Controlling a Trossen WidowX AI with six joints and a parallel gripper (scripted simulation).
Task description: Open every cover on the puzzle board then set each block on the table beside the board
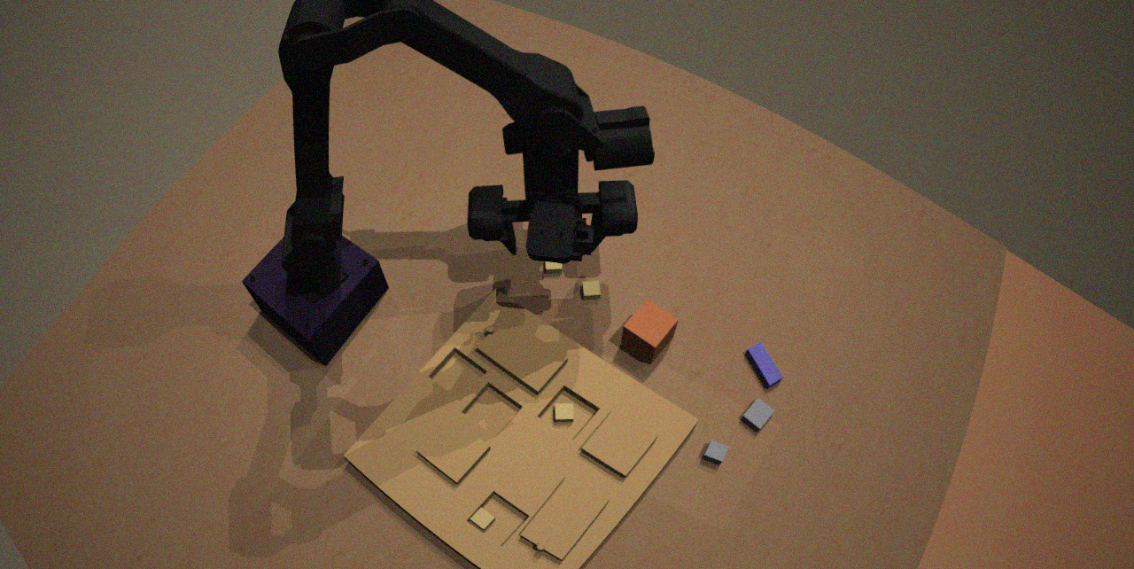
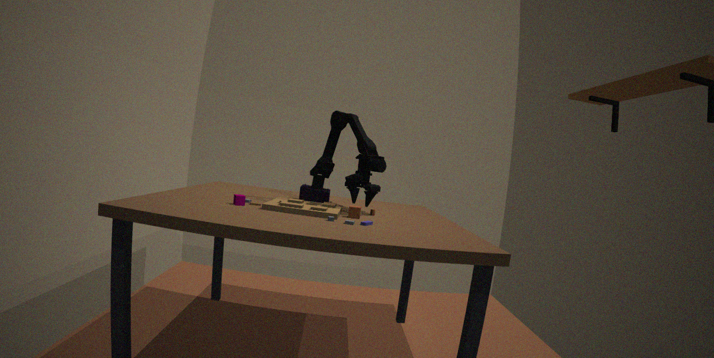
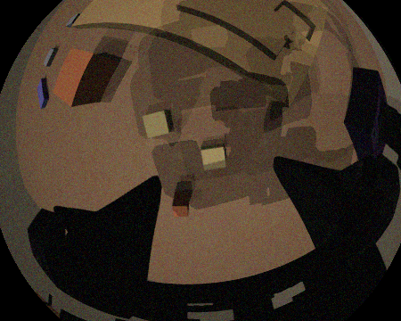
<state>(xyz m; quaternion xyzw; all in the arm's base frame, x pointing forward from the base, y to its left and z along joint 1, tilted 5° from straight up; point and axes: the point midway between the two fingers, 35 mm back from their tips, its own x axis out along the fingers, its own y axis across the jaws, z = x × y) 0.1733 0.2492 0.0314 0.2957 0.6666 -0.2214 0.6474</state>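
The tan puzzle board (image 1: 673, 417) (image 2: 300, 210) (image 3: 120, 14) has four open wells. Its covers, a near-arm one (image 1: 524, 356), a left one (image 1: 454, 461), a right one (image 1: 619, 442) and a front one (image 1: 564, 522), stand beside them. One pale yellow block (image 1: 563, 412) lies in the well by the right cover, another (image 1: 482, 518) in the front well. The other two wells look empty. Two more yellow blocks, one (image 1: 590, 289) (image 3: 156, 124) nearer the board and one (image 1: 552, 268) (image 3: 213, 156) farther off, rest on the table. My gripper (image 2: 361, 203) (image 3: 218, 172) is open and empty above the farther one.
A large orange cube (image 1: 649, 327) (image 2: 354, 212) (image 3: 73, 73) stands beside the board. A small orange block (image 2: 372, 212) (image 3: 181, 209) lies near my fingers. A blue bar (image 1: 763, 364) and two grey blocks (image 1: 757, 414) (image 1: 715, 452) lie right; a magenta cube (image 2: 239, 199) stands across the board.
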